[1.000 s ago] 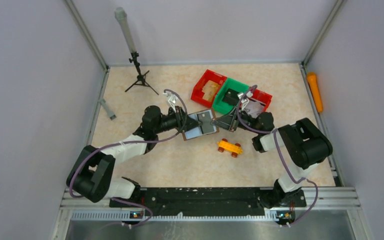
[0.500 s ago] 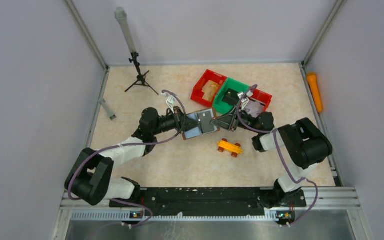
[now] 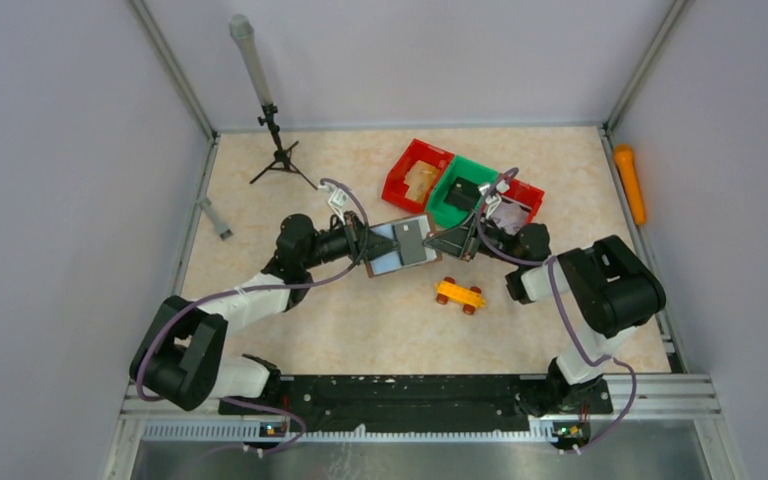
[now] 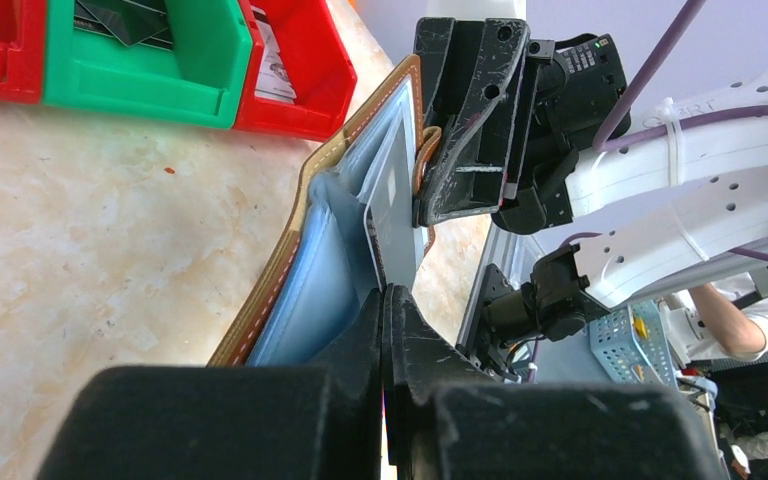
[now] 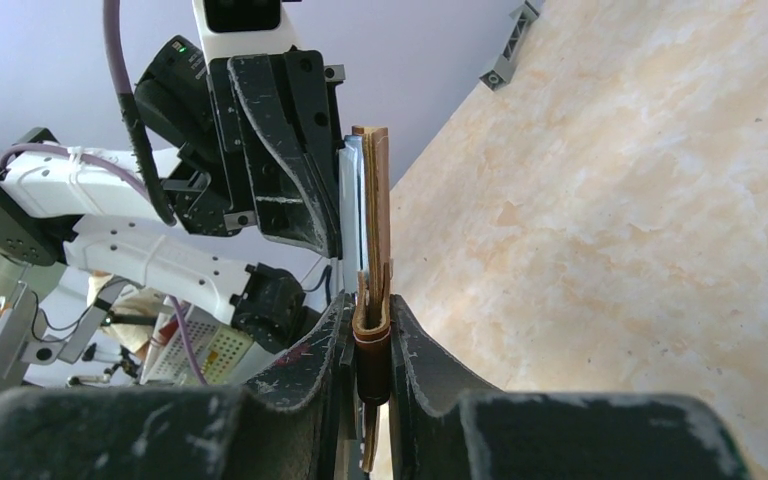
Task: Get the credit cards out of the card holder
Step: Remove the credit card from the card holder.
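The right jaws clamp the card holder (image 4: 305, 280) edge; the left jaws pinch its grey credit card (image 4: 395, 220). A green bin (image 3: 444, 190) sits just behind the right jaws, an orange toy car (image 3: 460, 294) on the surface (image 3: 360, 320) before them.

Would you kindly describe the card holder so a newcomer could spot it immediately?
Start at the red and green bins on the table. Right beside them, the card holder is held open between the left end effector and right end effector: the only brown leather-like item, with grey-blue pockets.
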